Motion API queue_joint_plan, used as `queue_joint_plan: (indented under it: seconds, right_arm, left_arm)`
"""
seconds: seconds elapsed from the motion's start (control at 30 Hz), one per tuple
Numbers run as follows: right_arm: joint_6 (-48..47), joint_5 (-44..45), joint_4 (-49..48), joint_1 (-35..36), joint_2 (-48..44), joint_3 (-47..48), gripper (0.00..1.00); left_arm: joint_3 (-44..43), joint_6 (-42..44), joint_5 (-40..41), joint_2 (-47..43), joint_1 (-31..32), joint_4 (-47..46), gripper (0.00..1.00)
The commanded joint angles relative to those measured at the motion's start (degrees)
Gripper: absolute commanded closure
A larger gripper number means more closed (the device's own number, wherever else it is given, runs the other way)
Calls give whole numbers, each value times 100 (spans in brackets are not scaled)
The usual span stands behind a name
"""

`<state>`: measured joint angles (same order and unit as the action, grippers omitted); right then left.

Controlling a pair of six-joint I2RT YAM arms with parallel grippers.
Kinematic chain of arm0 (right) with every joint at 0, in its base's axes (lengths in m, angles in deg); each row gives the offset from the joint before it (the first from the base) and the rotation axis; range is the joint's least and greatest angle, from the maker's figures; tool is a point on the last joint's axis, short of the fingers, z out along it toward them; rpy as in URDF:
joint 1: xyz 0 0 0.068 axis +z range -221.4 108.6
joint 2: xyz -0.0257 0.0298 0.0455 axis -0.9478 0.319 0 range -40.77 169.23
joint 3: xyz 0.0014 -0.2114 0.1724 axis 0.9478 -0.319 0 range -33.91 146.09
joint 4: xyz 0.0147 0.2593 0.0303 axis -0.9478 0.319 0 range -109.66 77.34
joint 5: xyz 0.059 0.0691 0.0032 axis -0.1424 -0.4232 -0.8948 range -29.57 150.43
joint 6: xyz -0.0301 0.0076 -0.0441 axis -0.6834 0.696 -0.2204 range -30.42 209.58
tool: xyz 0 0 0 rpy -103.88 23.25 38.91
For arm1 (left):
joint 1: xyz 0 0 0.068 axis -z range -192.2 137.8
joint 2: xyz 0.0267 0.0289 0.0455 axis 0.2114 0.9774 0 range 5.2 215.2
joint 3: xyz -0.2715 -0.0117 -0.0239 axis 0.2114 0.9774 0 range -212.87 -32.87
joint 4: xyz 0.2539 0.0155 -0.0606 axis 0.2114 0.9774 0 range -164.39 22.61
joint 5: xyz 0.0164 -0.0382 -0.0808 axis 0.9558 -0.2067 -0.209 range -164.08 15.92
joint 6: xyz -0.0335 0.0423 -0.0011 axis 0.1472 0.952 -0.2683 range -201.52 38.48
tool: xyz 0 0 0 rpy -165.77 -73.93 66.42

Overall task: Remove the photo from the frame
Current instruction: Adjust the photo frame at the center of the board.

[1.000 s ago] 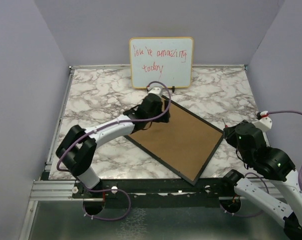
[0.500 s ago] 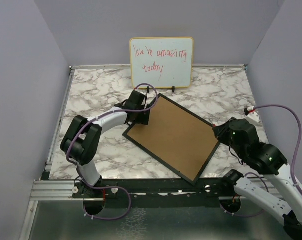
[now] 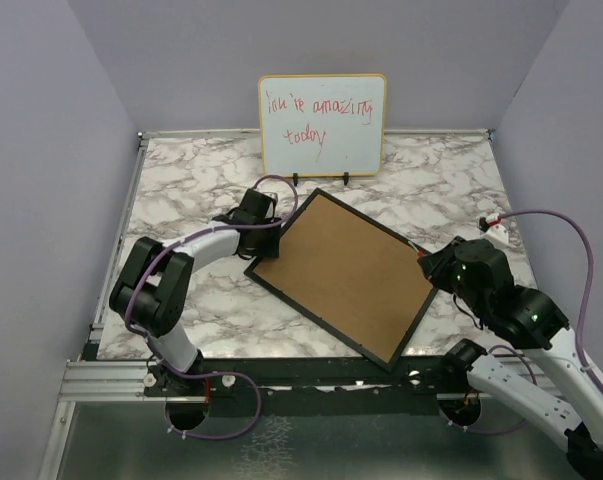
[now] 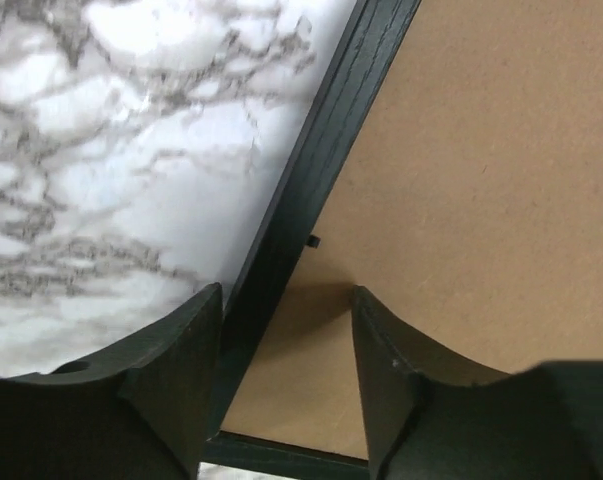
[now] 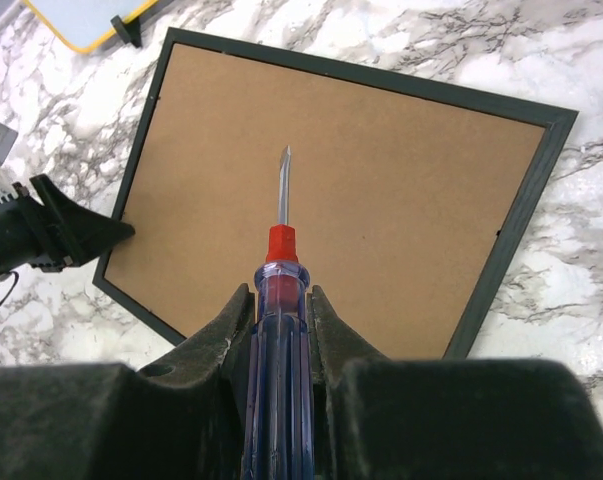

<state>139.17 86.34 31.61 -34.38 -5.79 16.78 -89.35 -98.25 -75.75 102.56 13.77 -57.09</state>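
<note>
Seen from above, the left gripper (image 3: 261, 230) has slid from the far corner of the frame (image 3: 346, 270) to its left edge, and the right gripper (image 3: 431, 266) has moved in on the right corner (both sides now look covered for working the back loose). The frame lies back-up on the table (image 3: 191, 190), so the photo is hidden underneath. In the left wrist view, the fingers (image 4: 176, 375) stand apart astride the black rail, one over marble and one over the back panel (image 4: 481, 180). In the right wrist view, the jaws are clamped on a screwdriver (image 5: 280, 285), its tip above the panel just ahead.
</note>
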Motion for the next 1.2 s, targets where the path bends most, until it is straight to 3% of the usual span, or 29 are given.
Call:
queue_joint_plan:
  seconds: [0.0,0.2,0.33,0.53,0.67,0.83,0.87,1.03,1.17]
  right_arm:
    - [-271,-413,-405,3,50,-154,100]
    - [-448,-1212,-909,1,272,-404,99]
    - [-650,-1967,-1441,-1,328,-613,100]
    - [-672,-2379,-1525,0,567,-678,99]
    - [-853,-2946,-1796,0,650,-805,99]
    - [-1338,-4391,-2566,-1,749,-1047,100]
    - [-1397,-4668,-2759,-1,735,-1127,99]
    - [-1761,-5345,-3400,-1,642,-1438,99]
    - [-2121,-5719,-3581,-1,769,-1553,99]
  left_arm:
    - [834,-480,330,-439,-16,394,53]
    - [2013,-1369,532,-1342,-14,62,75]
    - [2610,-2037,701,-1979,23,-37,81]
    - [3504,-2977,961,-3033,214,-128,97]
    - [3882,-3807,1370,-3837,850,15,99]
    - [4331,-4630,1530,-4658,1501,138,100]
    - [4281,-4701,1598,-4796,1619,231,95]
    - [3356,-4446,1994,-5235,1849,1265,30]
    - [2380,-3521,2118,-5326,1850,1461,13]
